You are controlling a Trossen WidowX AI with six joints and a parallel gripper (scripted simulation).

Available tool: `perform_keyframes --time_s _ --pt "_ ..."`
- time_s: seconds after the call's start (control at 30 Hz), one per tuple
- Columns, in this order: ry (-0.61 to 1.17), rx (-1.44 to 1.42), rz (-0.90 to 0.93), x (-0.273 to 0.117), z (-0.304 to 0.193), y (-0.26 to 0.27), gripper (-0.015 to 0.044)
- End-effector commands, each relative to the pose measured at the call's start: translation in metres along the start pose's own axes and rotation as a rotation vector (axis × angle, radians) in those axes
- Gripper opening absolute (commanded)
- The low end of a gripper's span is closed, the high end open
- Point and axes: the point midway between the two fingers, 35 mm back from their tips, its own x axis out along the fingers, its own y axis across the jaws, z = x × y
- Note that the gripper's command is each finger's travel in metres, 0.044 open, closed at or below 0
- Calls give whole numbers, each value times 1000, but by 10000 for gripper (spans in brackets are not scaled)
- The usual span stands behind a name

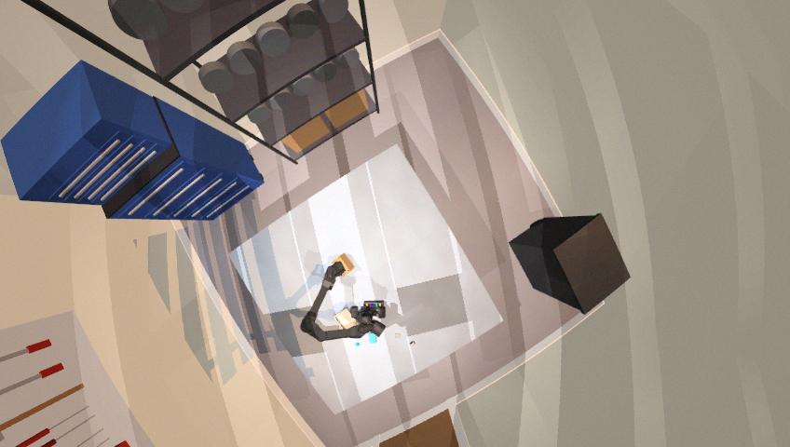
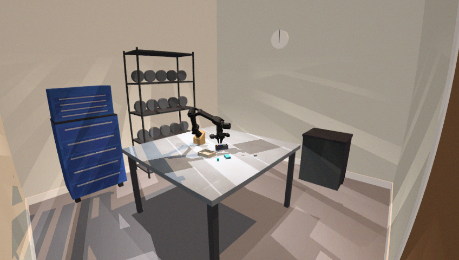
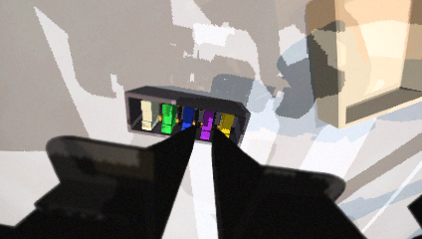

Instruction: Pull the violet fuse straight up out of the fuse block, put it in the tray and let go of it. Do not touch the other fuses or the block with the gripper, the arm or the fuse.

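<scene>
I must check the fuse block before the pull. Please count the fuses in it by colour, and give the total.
Cream fuse: 1
Green fuse: 1
Blue fuse: 1
Violet fuse: 1
Yellow fuse: 1
Total: 5 fuses, all seated in the fuse block.
</scene>
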Motion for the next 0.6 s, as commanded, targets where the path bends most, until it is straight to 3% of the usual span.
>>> perform_keyframes --time_s 0.0,0.57 --pt "0 -6 -9 6 -1 -1 73" --pt "-1 -6 -9 9 -1 -1 73"
